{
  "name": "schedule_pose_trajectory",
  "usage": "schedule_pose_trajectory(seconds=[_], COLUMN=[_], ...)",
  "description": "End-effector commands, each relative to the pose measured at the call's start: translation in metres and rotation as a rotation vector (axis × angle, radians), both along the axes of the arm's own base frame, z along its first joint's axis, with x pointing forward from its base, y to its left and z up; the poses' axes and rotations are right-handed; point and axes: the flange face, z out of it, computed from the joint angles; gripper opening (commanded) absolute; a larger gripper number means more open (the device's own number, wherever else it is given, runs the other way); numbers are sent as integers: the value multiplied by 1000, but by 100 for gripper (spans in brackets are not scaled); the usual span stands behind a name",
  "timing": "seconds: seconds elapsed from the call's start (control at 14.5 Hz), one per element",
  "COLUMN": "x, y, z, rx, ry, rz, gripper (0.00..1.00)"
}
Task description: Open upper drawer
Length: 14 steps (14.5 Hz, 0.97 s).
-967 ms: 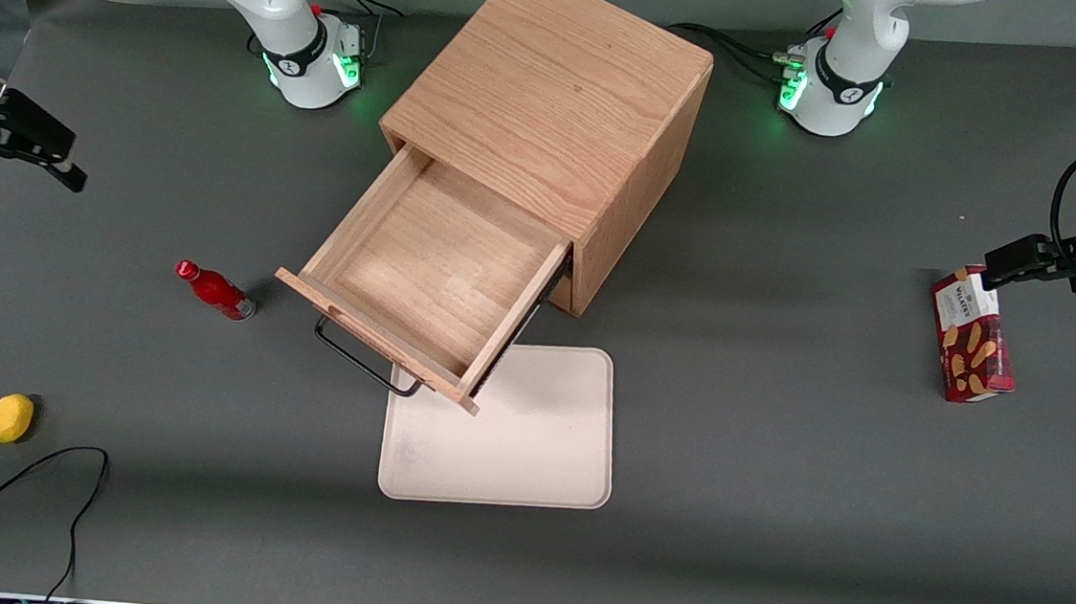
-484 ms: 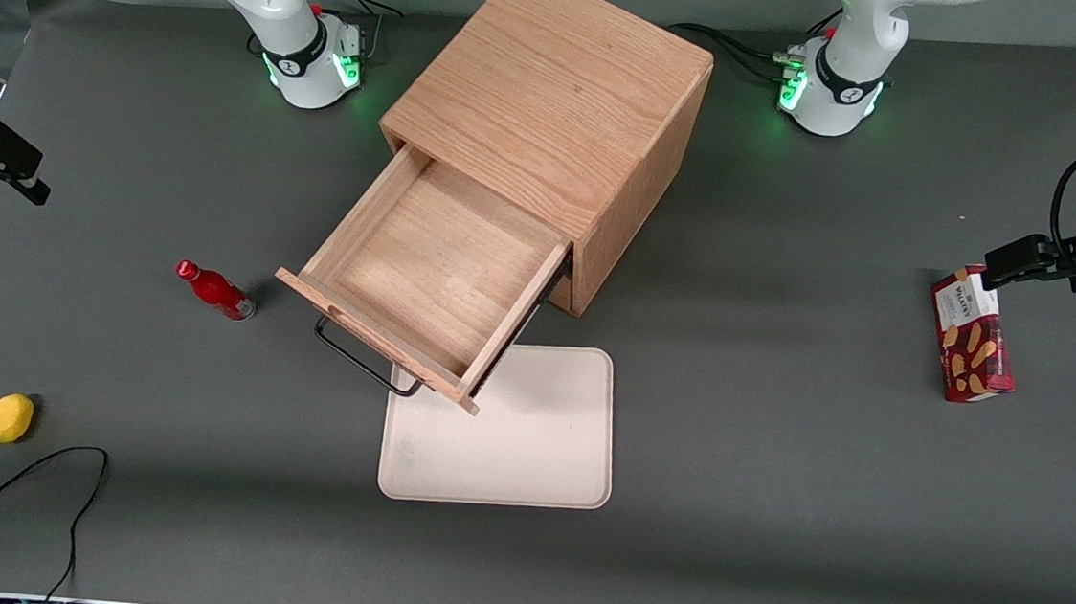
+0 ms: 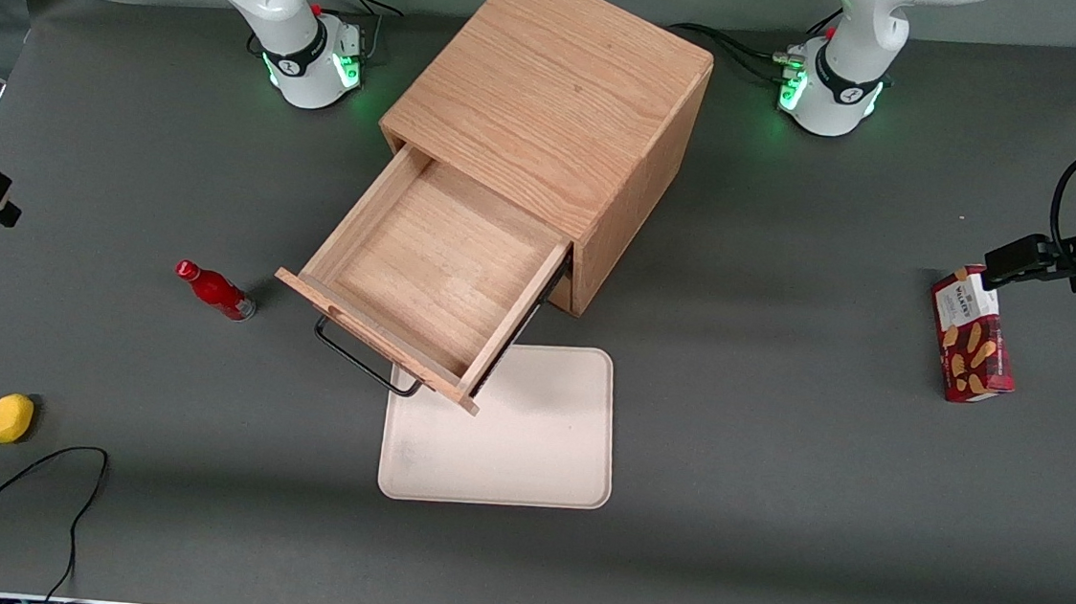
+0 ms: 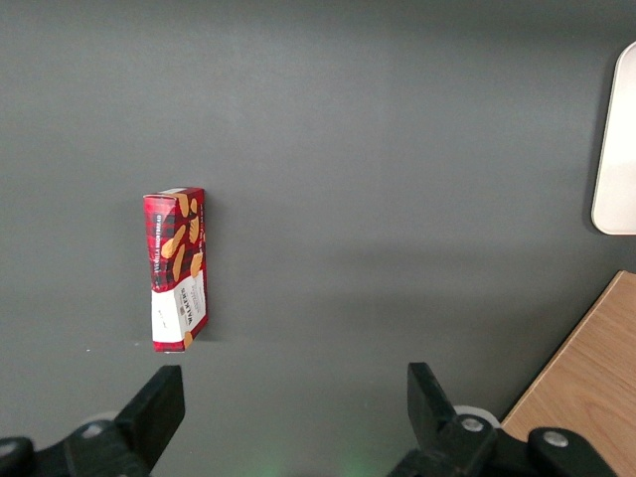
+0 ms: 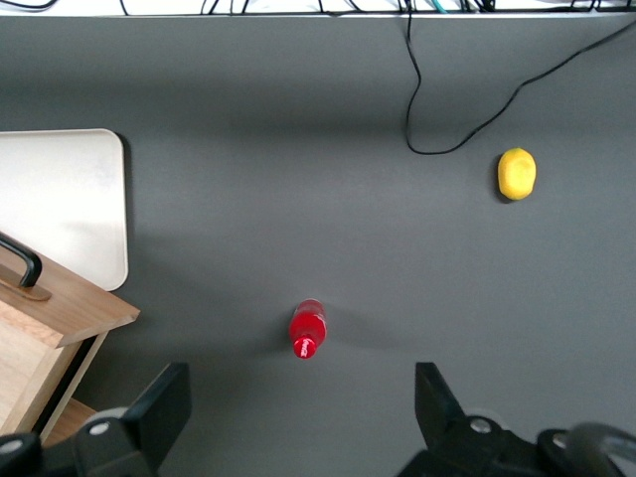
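Black cable (image 3: 14,486) curls on the grey table (image 3: 771,512) nearest the front camera, at the working arm's end, with a yellow lemon (image 3: 9,418) just above its loop. A cream tray (image 3: 501,429) lies flat nearer the middle, bare inside. A small red bottle (image 3: 215,289) with a red cap stands a little farther from the camera than the lemon, near the drawer front but apart from it; no writing on it can be read.

Toward the parked arm's end lies a red tartan biscuit box (image 3: 971,336) printed with shortbread fingers; its white label reads "WALKERS", the smaller print being too fine to make out.

The upper drawer (image 3: 430,274) stands pulled well out of the wooden cabinet (image 3: 554,102), overhanging a corner of the tray. It is a shallow light-oak tray with visible grain, thin side walls and a bare floor. The black wire bar handle (image 3: 362,365) shows just below its front edge, nearer the camera.

The gripper (image 5: 298,402) hangs at the working arm's edge of the table, well apart from the drawer and above the bare surface near the bottle. Its two black fingers (image 5: 169,397) are spread wide and pinch nothing.
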Motion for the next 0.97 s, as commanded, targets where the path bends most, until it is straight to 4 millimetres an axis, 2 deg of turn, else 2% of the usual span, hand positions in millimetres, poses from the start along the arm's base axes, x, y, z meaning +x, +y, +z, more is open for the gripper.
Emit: schedule_pose_trajectory(seconds=[0.0,0.14,0.9], x=[0,0,-1], y=[9,19,25], z=[1,1,-1], rx=[14,14,7], ry=[-11,-6,10], rz=[-2,14,25], gripper=[100,100,100])
